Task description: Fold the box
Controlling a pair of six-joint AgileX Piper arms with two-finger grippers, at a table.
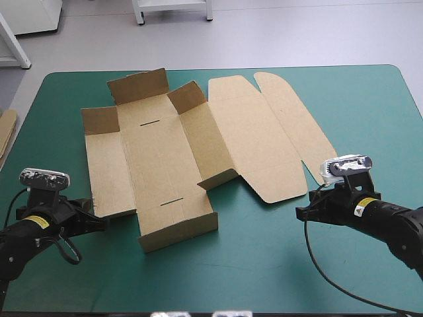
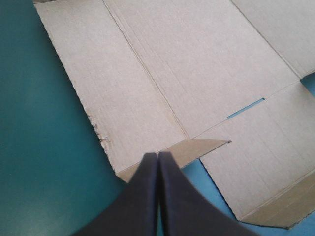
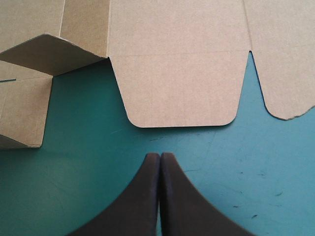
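Observation:
The brown box (image 1: 165,158) lies as a cut sheet in the middle of the teal-green table, its base flat. Short flaps stand up at its far end (image 1: 139,84) and near end (image 1: 178,231), and the lid panel (image 1: 258,142) lies flat to the right. My left gripper (image 1: 101,224) is shut and raised, just off the sheet's near left corner. In the left wrist view its tips (image 2: 158,156) hover well above a small corner flap (image 2: 197,147). My right gripper (image 1: 302,212) is shut, empty, a short way from the lid's rounded tuck flap (image 3: 179,91).
An edge of more brown board (image 1: 6,132) shows at the table's left edge. In the right wrist view a raised corner flap (image 3: 49,56) stands beside the tuck flap. Bare teal-green cover (image 1: 264,264) lies along the near side between the arms.

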